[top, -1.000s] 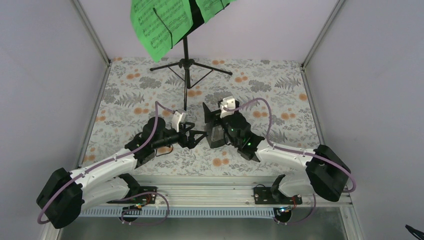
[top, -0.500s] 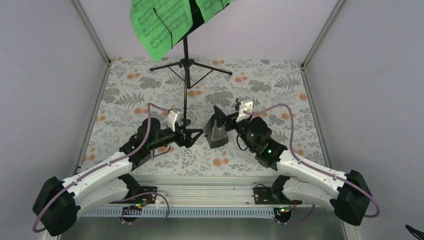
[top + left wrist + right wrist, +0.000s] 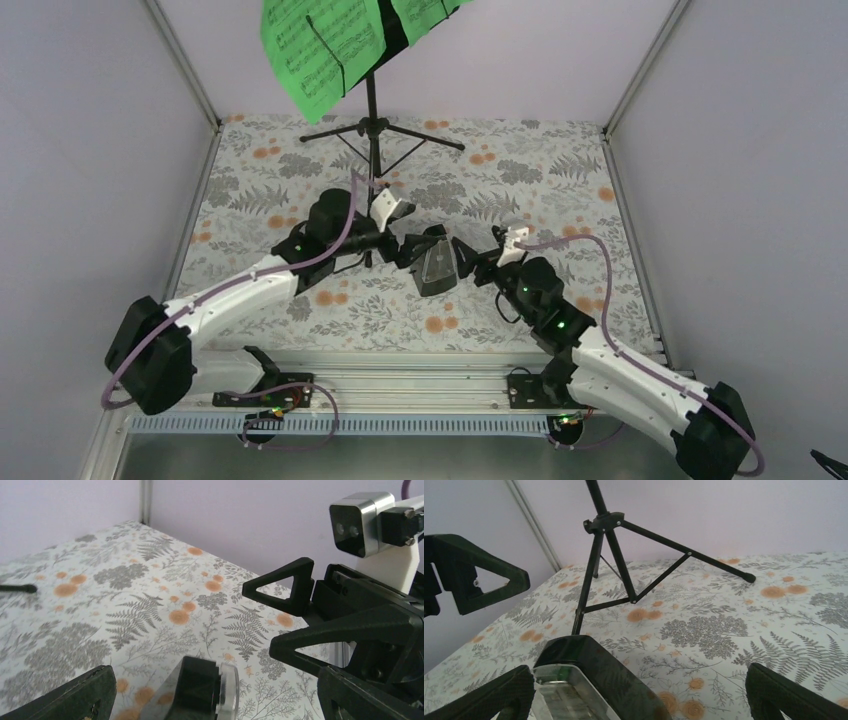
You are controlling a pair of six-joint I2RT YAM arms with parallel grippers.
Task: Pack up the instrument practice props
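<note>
The small dark pyramid-shaped metronome (image 3: 436, 263) stands on the floral table, between the two grippers. It also shows low in the left wrist view (image 3: 199, 690) and in the right wrist view (image 3: 591, 677). My left gripper (image 3: 405, 247) is open at its left side, fingers (image 3: 75, 700) spread wide with nothing in them. My right gripper (image 3: 472, 258) is open just to its right, and one finger (image 3: 796, 695) is close beside it. The tall black music stand (image 3: 373, 120) stands at the back on its tripod (image 3: 610, 525). It carries the bright green music sheets (image 3: 320, 45).
Grey walls and metal corner posts (image 3: 185, 70) close in the table on three sides. The stand's tripod legs (image 3: 425, 138) spread over the back of the floral cloth (image 3: 560, 190). My right gripper and its wrist camera (image 3: 359, 522) fill the right of the left wrist view.
My left arm has swung up and right to the metronome's left side. My right gripper has drawn back to the right, off the metronome. The metronome has stayed put.
</note>
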